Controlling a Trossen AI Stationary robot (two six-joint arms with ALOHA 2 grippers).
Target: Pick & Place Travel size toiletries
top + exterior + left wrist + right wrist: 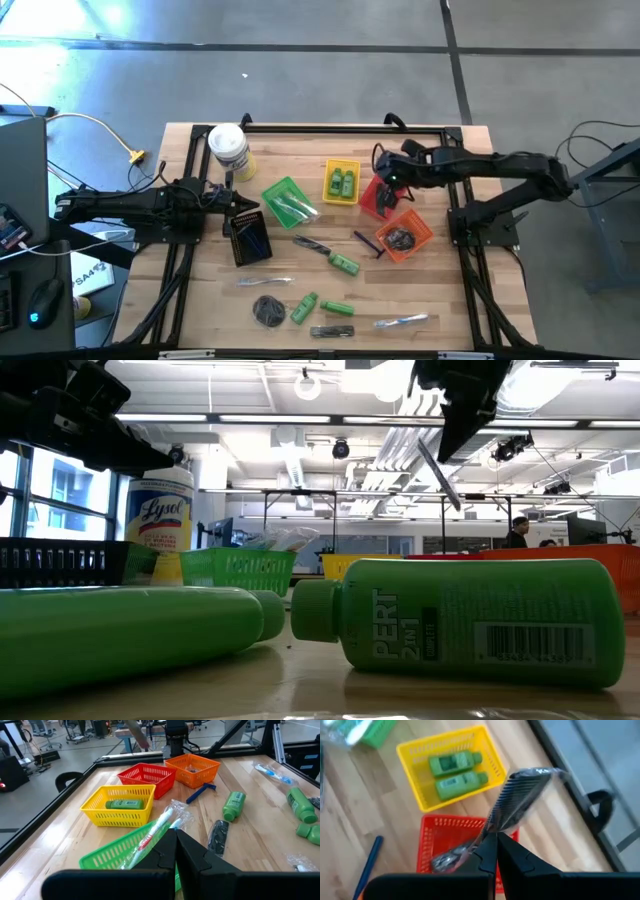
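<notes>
My right gripper (388, 190) hangs over the red basket (451, 836), shut on a dark comb in clear wrap (520, 800). In the low view the comb (440, 475) slants down from it. Two green bottles (455, 772) lie in the yellow basket (341, 182). More toiletries lie loose on the near half of the table: green bottles (343, 263), a dark comb (312, 245), a blue-handled razor (368, 243), a grey disc (268, 312) and clear-wrapped pieces (400, 322). My left gripper (176, 840) waits shut at the table's left, by the green basket (288, 200). My right gripper pinches one end of the wrapped comb (489, 836) between its two fingers. The fingers slant down from above. The rest of the comb juts out past the fingertips, lifted clear above the red basket.
A white-lidded jar (228, 150) stands at the far left. A black basket (247, 238) sits by my left arm. An orange basket (405, 235) holds a dark disc. The green basket holds a wrapped toothbrush (160, 827). Black frame rails run along the table's edges.
</notes>
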